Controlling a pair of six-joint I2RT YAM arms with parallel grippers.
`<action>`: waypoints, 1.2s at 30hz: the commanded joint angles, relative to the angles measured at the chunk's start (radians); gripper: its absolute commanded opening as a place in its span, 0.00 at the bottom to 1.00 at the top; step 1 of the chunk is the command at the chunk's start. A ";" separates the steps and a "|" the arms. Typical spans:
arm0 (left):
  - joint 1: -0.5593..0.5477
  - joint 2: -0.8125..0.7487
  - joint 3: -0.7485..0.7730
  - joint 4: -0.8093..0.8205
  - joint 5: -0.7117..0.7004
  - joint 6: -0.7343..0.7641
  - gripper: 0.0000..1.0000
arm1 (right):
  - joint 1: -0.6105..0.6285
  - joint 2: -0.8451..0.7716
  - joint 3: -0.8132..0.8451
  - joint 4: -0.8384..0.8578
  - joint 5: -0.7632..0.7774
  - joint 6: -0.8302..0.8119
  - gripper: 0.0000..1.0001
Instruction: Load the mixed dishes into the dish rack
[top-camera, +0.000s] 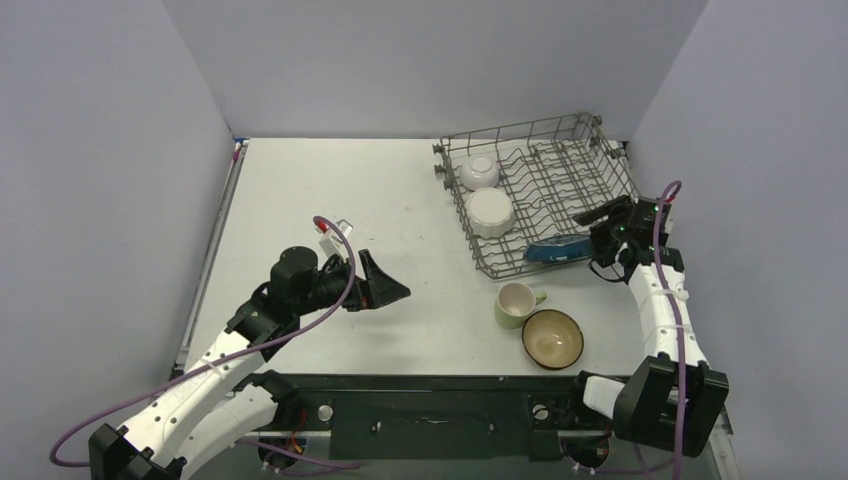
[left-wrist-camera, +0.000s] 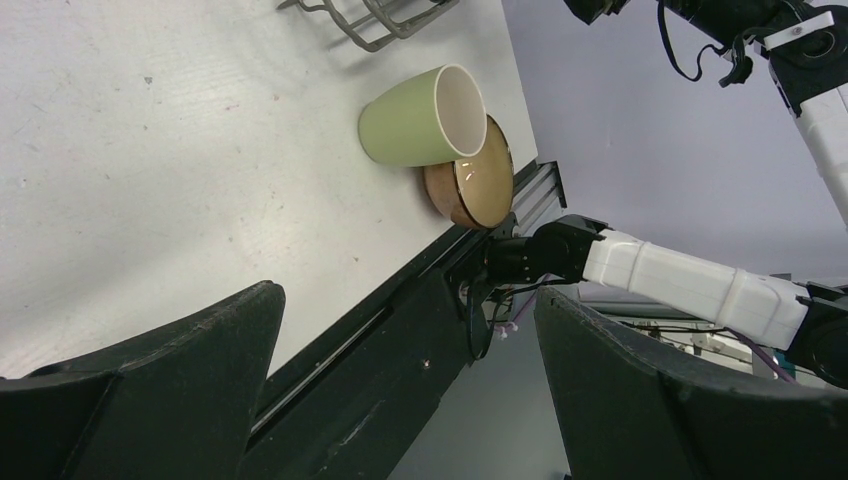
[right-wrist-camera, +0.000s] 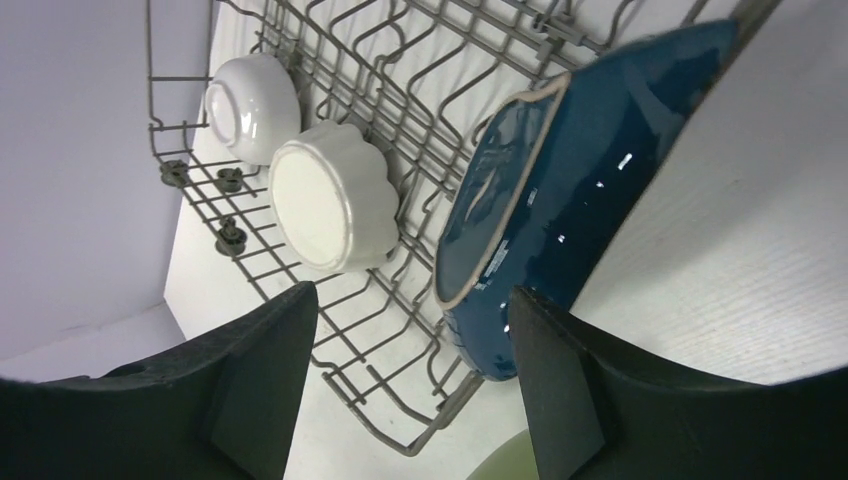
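Where the white table (top-camera: 330, 200) reaches its far right corner sits the large rectangular grey wire dish rack (top-camera: 560, 165). At its near edge the glossy dark blue leaf-shaped dish (right-wrist-camera: 580, 170) leans tilted on its side, its small label unreadable; the right gripper (right-wrist-camera: 410, 295) gapes just beside it, clamping nothing. Outside, the brown bowl with cream inside (top-camera: 552, 337) sits just beside the pale green mug (top-camera: 516, 305). Among the tines stand the white scalloped bowl (top-camera: 490, 213) and the small white bowl (top-camera: 480, 171). The left gripper (top-camera: 392, 285) hangs wide apart, empty

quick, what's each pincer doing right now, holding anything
left pincer: open, empty.
right pincer: open, holding nothing; the dark blue dish sits just ahead of it.
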 joint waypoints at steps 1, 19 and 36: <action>-0.004 -0.009 0.001 0.053 0.021 -0.008 0.96 | -0.022 -0.030 -0.020 -0.029 0.046 -0.032 0.66; -0.350 0.165 0.074 0.108 -0.320 -0.058 0.99 | 0.346 -0.210 0.185 -0.449 0.495 -0.410 0.65; -0.696 0.927 0.643 -0.033 -1.068 -0.230 0.91 | 0.492 -0.408 0.310 -0.570 0.596 -0.376 0.67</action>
